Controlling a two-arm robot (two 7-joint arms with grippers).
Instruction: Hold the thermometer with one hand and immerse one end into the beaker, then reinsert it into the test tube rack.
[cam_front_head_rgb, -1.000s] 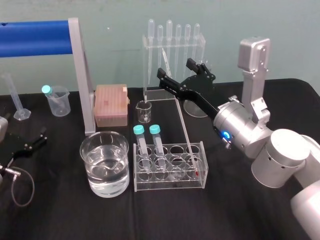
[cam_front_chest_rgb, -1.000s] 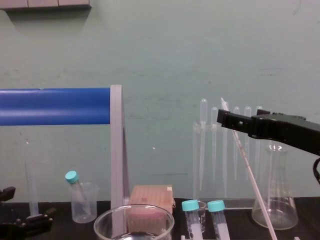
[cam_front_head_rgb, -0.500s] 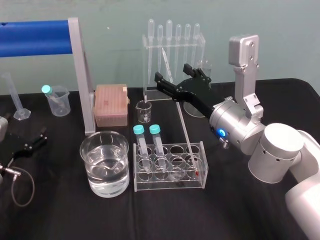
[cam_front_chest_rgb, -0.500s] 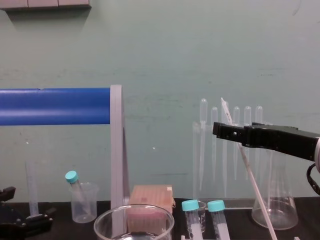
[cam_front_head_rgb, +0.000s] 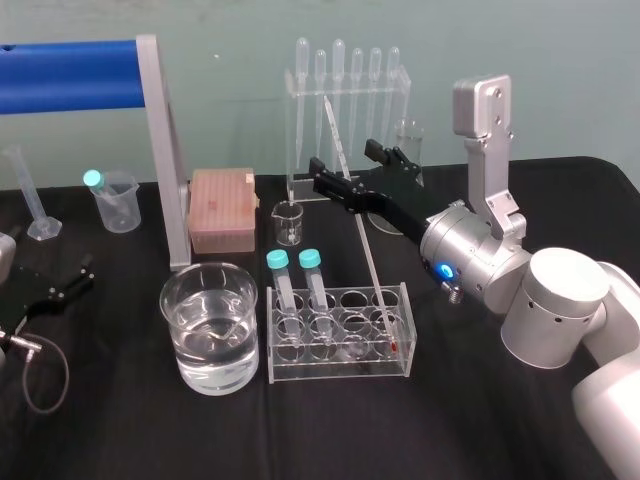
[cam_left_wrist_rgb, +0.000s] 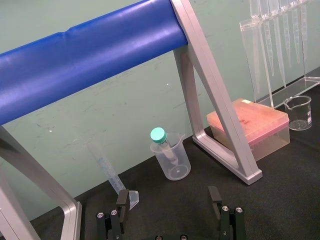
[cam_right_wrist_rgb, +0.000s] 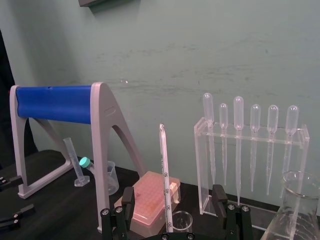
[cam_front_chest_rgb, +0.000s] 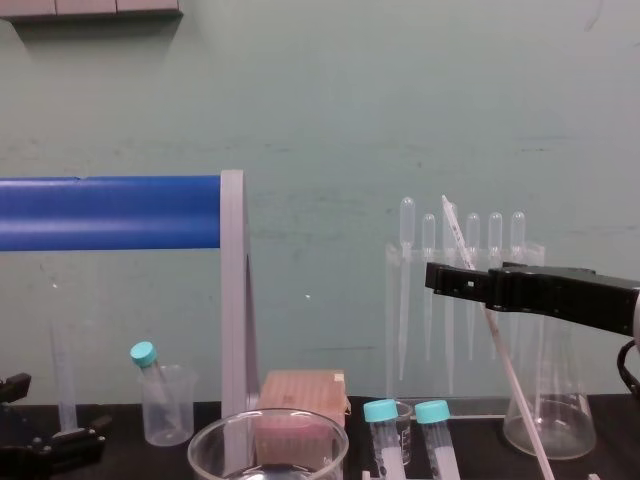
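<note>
The thermometer (cam_front_head_rgb: 368, 255), at the centre of the head view, is smooth whitish glass. The beaker (cam_front_head_rgb: 182, 340), lower left of centre, is thick clear glass, glossy with bright highlights. The test tube rack (cam_front_head_rgb: 340, 362) beside it looks like clear hard plastic. The right gripper (cam_front_head_rgb: 345, 165) is matt black, and its wrist (cam_front_head_rgb: 470, 262) is satin silver metal. A matt black cloth (cam_front_head_rgb: 470, 430) lies under everything.

Just beyond the right claw (cam_front_head_rgb: 347, 166) stand the pipettes (cam_front_head_rgb: 338, 70) and a flask (cam_front_head_rgb: 410, 130); the thermometer (cam_front_head_rgb: 368, 252) leans up between its spread fingers (cam_front_head_rgb: 345, 192) from the rack (cam_front_head_rgb: 340, 362) below, beside two capped tubes (cam_front_head_rgb: 310, 285). Leftward, the air above the beaker (cam_front_head_rgb: 178, 300) is open as far as the blue frame (cam_front_head_rgb: 165, 150).
</note>
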